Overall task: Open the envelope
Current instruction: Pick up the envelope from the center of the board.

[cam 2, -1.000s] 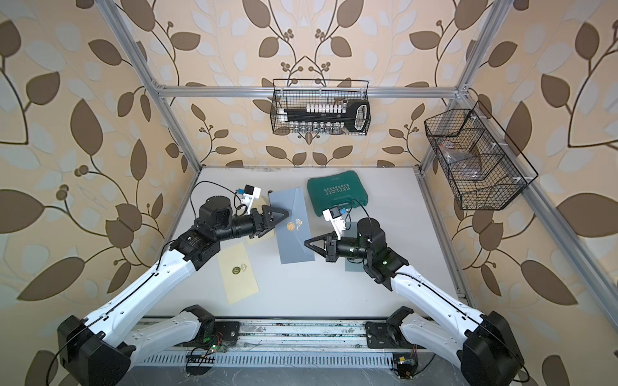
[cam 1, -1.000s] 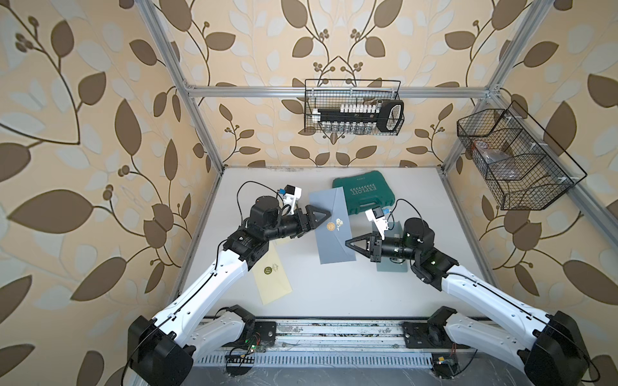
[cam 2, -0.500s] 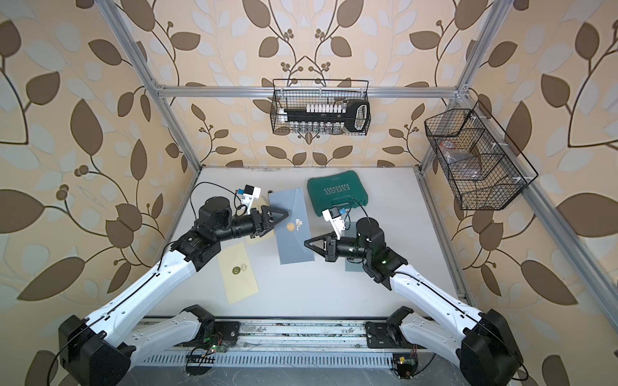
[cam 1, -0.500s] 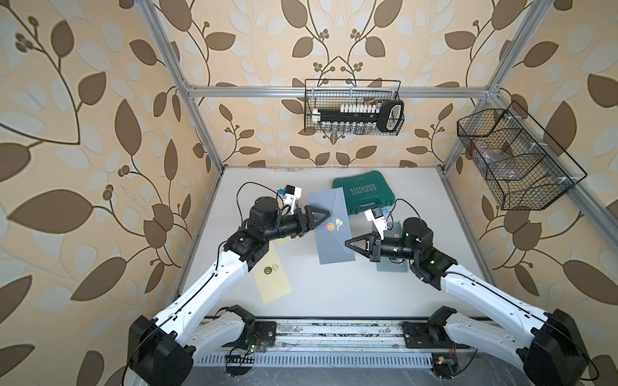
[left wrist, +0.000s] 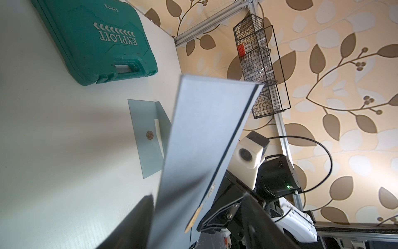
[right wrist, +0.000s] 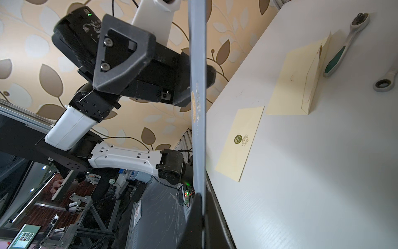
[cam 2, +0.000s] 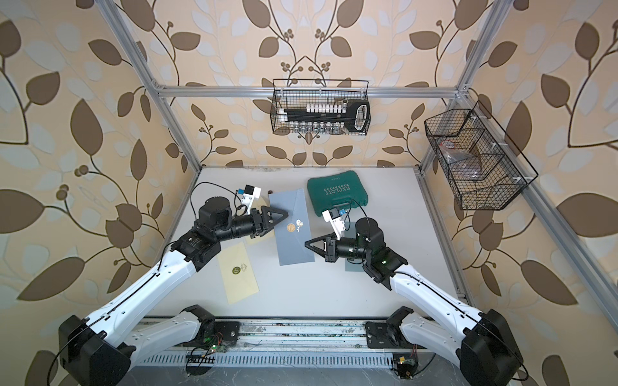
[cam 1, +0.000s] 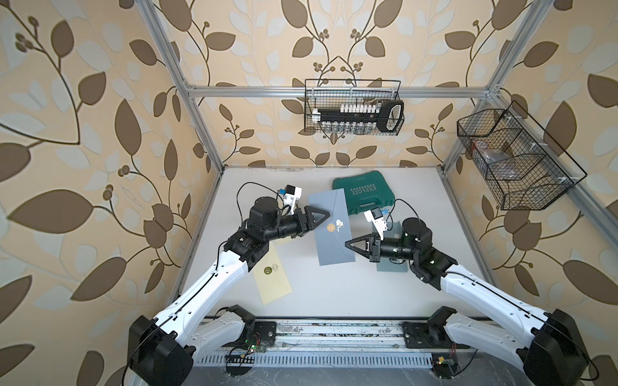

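**A:** White table (cam 1: 334,294), leafy walls (cam 1: 100,133). Where's the blue envelope (cam 1: 334,247)?

**B:** Centre, aloft: right gripper (cam 1: 347,243) pinches its four o'clock edge; left gripper (cam 1: 328,213), jaws apart, straddles ten o'clock. Next, probably: clamp, peel open.

Leaf-patterned beige walls (cam 1: 100,133) and aluminium frame (cam 1: 250,89) enclose a white tabletop (cam 1: 334,294).

**A:** What are you showing me in a top view?

**B:** You're looking down at the blue-grey envelope (cam 1: 334,250), which is facing you with its gold seal (cam 1: 331,227). The left gripper (cam 1: 326,214) is reaching over its left edge, just beside the seal. The right gripper (cam 1: 349,243) is meeting its right edge.

**A:** And around it?

**B:** You're seeing a green case (cam 1: 364,195) sitting just behind it, and a yellow envelope (cam 1: 271,274) lying partly under the left arm.
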Controlling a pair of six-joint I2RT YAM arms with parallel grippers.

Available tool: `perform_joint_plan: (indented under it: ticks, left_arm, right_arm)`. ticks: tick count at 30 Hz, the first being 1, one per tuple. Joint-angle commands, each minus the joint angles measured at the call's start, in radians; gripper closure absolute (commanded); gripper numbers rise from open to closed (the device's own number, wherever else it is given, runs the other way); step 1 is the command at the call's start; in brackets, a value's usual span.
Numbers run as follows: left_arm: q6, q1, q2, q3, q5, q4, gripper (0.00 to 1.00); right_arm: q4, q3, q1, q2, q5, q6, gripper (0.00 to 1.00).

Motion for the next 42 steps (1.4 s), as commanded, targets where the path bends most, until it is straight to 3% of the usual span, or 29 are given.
perform_joint_plan:
  ticks: [1,42]
  left_arm:
    - [0.001,0.001,-0.018,0.0,0.04,0.061,0.35]
    - [0.009,0.001,-0.027,-0.003,0.03,0.047,0.6]
  right_arm:
    - [-0.021,0.031,-0.001,-0.003,0.015,-0.017,0.97]
    - [-0.03,0.041,-0.001,0.019,0.025,-0.015,0.97]
